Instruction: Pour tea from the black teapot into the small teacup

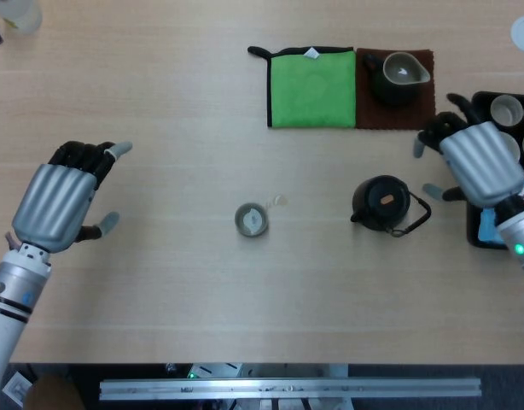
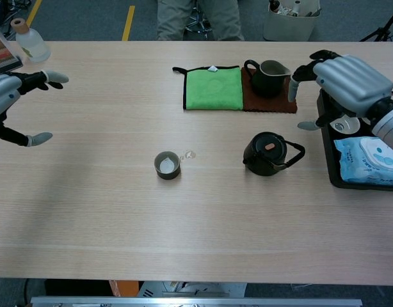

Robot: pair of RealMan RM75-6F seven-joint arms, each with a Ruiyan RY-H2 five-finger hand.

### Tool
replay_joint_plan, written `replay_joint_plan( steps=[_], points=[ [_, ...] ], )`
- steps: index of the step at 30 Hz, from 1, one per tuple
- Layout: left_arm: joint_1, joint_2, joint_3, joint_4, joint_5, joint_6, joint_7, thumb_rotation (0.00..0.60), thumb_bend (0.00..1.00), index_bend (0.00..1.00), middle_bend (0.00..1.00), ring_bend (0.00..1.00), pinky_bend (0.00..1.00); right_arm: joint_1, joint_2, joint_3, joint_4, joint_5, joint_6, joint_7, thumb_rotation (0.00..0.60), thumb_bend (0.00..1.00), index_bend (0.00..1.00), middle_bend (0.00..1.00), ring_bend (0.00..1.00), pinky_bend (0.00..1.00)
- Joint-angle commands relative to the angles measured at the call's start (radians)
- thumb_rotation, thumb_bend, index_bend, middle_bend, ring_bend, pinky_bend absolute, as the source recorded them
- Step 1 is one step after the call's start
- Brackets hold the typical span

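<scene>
The black teapot [image 1: 382, 203] [image 2: 267, 154] stands upright on the table right of centre, lid on, handle to the right, spout towards the cup. The small teacup [image 1: 252, 219] [image 2: 166, 165] sits at mid-table with pale liquid in it. My right hand [image 1: 478, 162] [image 2: 342, 78] is raised above and to the right of the teapot, fingers spread, holding nothing. My left hand [image 1: 59, 201] [image 2: 8, 102] hovers at the far left, open and empty.
A green cloth [image 1: 311, 88] and a brown mat [image 1: 420, 115] bearing a dark pitcher [image 1: 398, 77] lie at the back. A black tray [image 1: 476, 162] of cups and a wipes pack [image 2: 369, 161] stands at the right edge. A drop of liquid [image 1: 280, 201] lies by the teacup.
</scene>
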Motion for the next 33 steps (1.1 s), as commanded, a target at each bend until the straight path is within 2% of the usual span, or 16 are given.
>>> replay_joint_plan(
  steps=[1,9,16,27,33],
  points=[
    [0.02,0.016,0.001,0.003,0.013,0.033,-0.012,0.6,0.25,0.14,0.2,0.2,0.17,-0.066,0.063,0.002,-0.032,-0.011,0.103,-0.035,0.6,0.08,0.47,0.39,0.29,0.2],
    [0.096,0.016,-0.001,0.039,0.043,0.171,-0.008,0.6,0.25,0.14,0.21,0.2,0.17,-0.201,0.137,-0.009,-0.005,-0.031,0.297,-0.009,0.6,0.09,0.47,0.46,0.33,0.29],
    [0.163,0.016,0.019,0.035,0.071,0.262,0.029,0.6,0.25,0.14,0.21,0.2,0.17,-0.295,0.155,-0.028,0.024,-0.029,0.382,0.034,0.6,0.09,0.47,0.47,0.34,0.3],
    [0.247,0.03,0.07,0.005,0.122,0.327,0.044,0.6,0.25,0.14,0.21,0.2,0.17,-0.384,0.173,-0.062,0.022,-0.053,0.425,0.06,0.6,0.09,0.47,0.47,0.34,0.3],
    [0.273,0.039,0.087,0.001,0.145,0.335,0.026,0.6,0.25,0.14,0.21,0.2,0.17,-0.403,0.19,-0.072,0.008,-0.064,0.409,0.064,0.6,0.09,0.47,0.47,0.34,0.3]
  ],
)
